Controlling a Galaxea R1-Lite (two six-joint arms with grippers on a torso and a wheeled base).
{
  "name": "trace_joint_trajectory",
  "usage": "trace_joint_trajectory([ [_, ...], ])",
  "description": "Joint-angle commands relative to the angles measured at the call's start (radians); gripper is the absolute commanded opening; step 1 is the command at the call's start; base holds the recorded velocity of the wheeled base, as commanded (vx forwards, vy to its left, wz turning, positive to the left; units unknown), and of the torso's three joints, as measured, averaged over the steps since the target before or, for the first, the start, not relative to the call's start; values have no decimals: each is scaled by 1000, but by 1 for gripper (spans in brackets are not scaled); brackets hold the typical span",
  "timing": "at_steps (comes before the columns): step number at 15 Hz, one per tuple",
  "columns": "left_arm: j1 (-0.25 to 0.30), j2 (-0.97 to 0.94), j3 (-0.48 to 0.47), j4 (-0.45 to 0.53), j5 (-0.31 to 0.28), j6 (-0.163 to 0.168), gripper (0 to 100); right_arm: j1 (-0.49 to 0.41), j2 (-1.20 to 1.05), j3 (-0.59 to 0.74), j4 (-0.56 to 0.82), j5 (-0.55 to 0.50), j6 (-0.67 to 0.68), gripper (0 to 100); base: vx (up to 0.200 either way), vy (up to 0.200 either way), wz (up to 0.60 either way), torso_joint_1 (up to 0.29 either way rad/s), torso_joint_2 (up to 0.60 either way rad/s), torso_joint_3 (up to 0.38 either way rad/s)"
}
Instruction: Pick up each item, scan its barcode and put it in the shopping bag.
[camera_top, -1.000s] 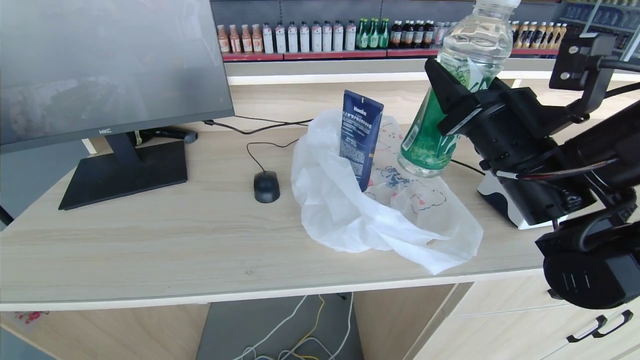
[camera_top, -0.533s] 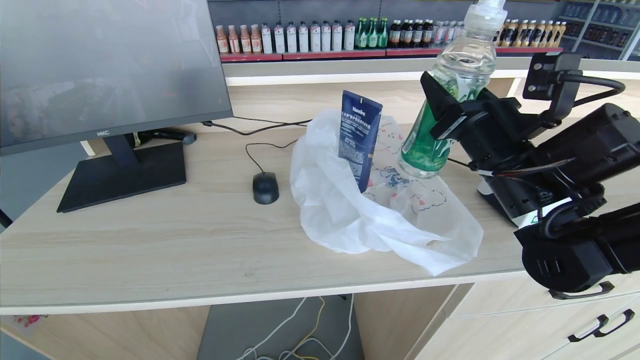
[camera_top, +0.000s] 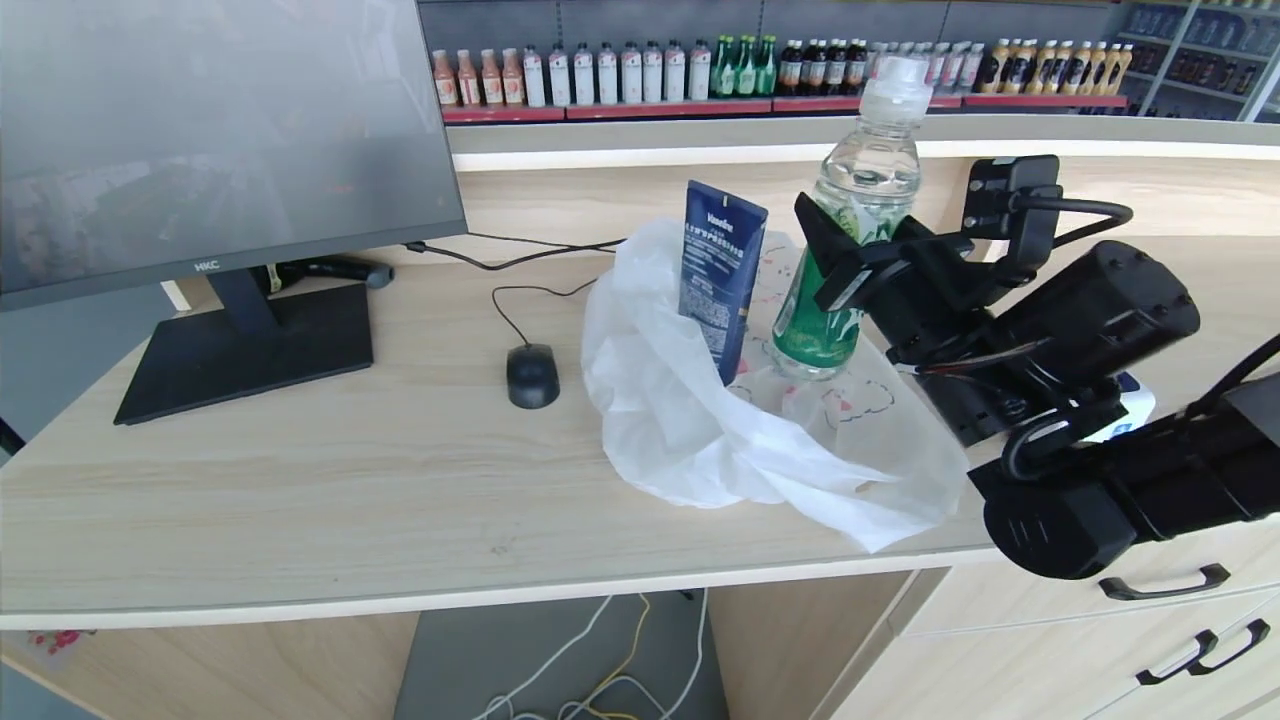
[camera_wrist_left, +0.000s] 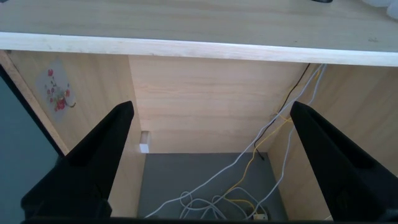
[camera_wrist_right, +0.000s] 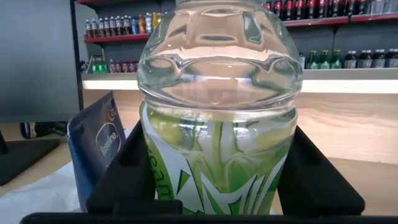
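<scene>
Clear ribbed plastic, a white screw cap and a glossy green label make up the bottle (camera_top: 850, 240), which sits right of centre in the head view, clamped at mid-body by the right gripper (camera_top: 835, 268). Its matte black fingers press the label from both sides, and the right wrist view shows them flanking the bottle (camera_wrist_right: 217, 124) closely, the right gripper (camera_wrist_right: 217, 180) closed around it. The bottle's long axis runs close to vertical, cap toward the top of the frame and leaning slightly to the right, base downward over the shopping bag (camera_top: 700, 420). That bag is thin, crinkled, translucent white film with small printed figures, slumped open on the pale wood-grain counter (camera_top: 300, 480) at mid-frame. The bottle's base appears to hang just above the film, though contact cannot be told from this angle. A flat dark-blue tube (camera_top: 722, 275) stands upright in the bag just left of the bottle, crimped end up. A rounded black mouse (camera_top: 532, 374) lies left of the bag, and a monitor (camera_top: 220, 130) occupies the upper left. The left gripper (camera_wrist_left: 211, 162) is held higher than the counter top, its black wedge-shaped fingers spread wide with nothing between them.
</scene>
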Motion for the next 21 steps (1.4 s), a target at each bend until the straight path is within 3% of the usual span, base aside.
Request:
trace_joint_trajectory([
  [1, 1, 0, 0, 0, 0, 0, 100, 0, 31, 2, -2, 0, 3, 0, 0, 0, 0, 0, 0, 0],
  [21, -1, 0, 0, 0, 0, 0, 100, -3, 102, 38, -2, 17, -3, 0, 0, 0, 0, 0, 0, 0],
])
